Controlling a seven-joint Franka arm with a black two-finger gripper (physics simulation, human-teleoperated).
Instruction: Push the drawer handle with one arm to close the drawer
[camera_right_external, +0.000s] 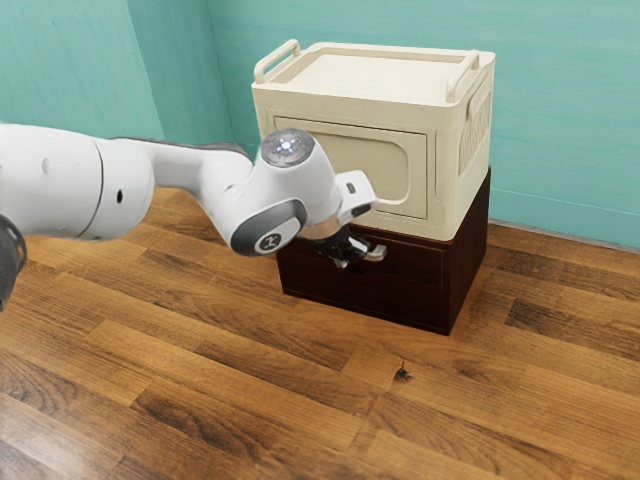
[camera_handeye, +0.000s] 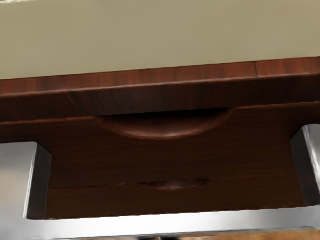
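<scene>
- Floor (camera_right_external: 220, 400): wood planks, under everything. We have teal walls (camera_right_external: 560, 120) behind.
- Our arm (camera_right_external: 60, 180): white, comes in from the exterior view's left and reaches across to the front of the cabinet.
- Cream box (camera_right_external: 380, 113): sits upright on top of the cabinet. Panel with a rounded inset in its front, one raised grip (camera_right_external: 278, 60) at each of two opposite top edges.
- Dark wood cabinet (camera_right_external: 466, 270): on the floor near a wall, directly under the box. We see two drawer fronts, one above the other.
- Upper drawer (camera_handeye: 175, 159): our target looks to be this one. Front sits just under the cabinet's top edge, near flush. We can't tell if it's fully closed.
- Lower drawer (camera_handeye: 100, 200): below it, with a similar scoop.
- Our gripper (camera_right_external: 359, 259): at the upper drawer's front, fingers spread with a clear gap, gripping nothing that we can see. Contact with the front: can't tell.
- Bright metal bar (camera_handeye: 165, 226): in front of the lower drawer, upright block at each end. We can't tell what it belongs to.
- Drawer handle (camera_handeye: 162, 134): curved scoop in the upper drawer's top edge, dark gap behind it.
</scene>
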